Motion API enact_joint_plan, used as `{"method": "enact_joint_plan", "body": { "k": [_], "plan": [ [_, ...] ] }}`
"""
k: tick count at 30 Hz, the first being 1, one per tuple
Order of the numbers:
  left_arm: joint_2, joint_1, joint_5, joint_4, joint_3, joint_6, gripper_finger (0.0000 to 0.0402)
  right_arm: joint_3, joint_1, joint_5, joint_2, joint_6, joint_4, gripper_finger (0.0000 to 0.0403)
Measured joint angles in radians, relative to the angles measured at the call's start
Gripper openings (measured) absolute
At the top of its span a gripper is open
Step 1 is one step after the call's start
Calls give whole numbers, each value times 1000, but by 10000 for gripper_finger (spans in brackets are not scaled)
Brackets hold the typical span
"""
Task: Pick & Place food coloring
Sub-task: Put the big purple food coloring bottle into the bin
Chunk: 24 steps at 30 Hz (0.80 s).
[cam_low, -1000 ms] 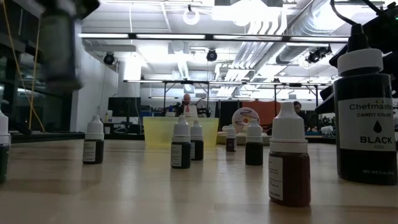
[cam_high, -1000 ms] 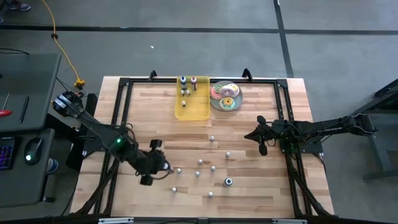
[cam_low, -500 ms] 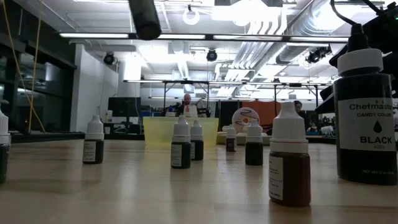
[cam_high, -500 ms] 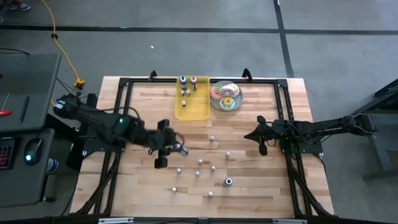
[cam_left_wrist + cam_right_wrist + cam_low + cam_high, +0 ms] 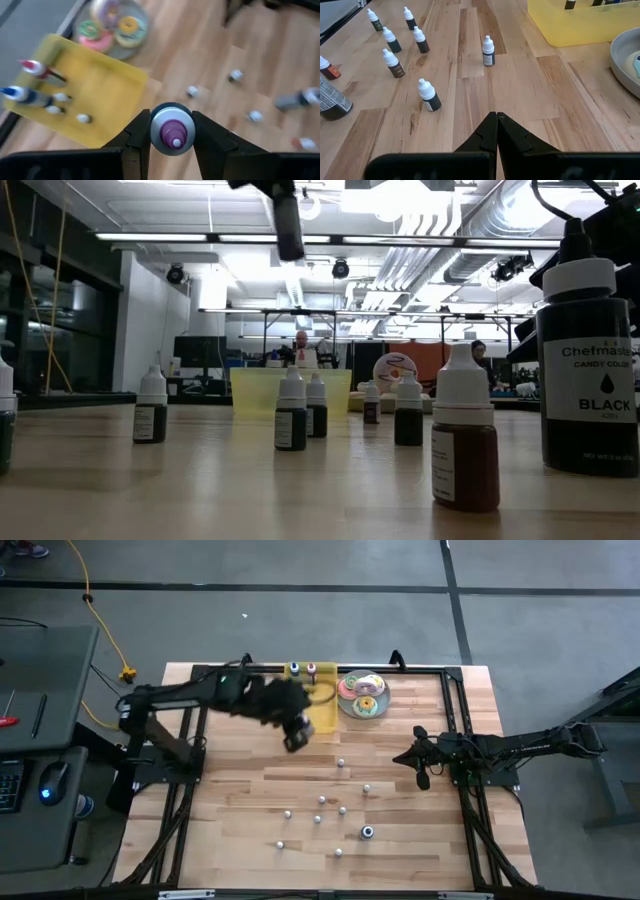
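Left gripper (image 5: 171,136) pinches a purple-tipped food coloring bottle (image 5: 172,134) in front of the yellow tray (image 5: 322,718), at 12 o'clock; five bottles placed, about eight remain. Right gripper (image 5: 496,131), pressed together, waits at 3 o'clock.

Near half of yellow tray (image 5: 322,718): one small bottle, otherwise free room.
Far end of tray: four upright bottles (image 5: 44,95) stand in the way.
Beside tray: doughnut plate (image 5: 362,695) blocks.
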Motion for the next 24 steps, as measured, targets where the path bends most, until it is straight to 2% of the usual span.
{"method": "enact_joint_plan", "body": {
  "k": [7,11,19,24],
  "plan": [
    [204,179,-5,-98,239,2,102,0,0,0,0,0,0,0],
    [309,260,-5,-103,319,-1,102,0,0,0,0,0,1,0],
    [454,357,62,-87,332,-26,102,0,0,0,0,0,2,0],
    [509,365,93,-30,332,-27,102,0,0,0,0,0,1,0]
  ]
}}
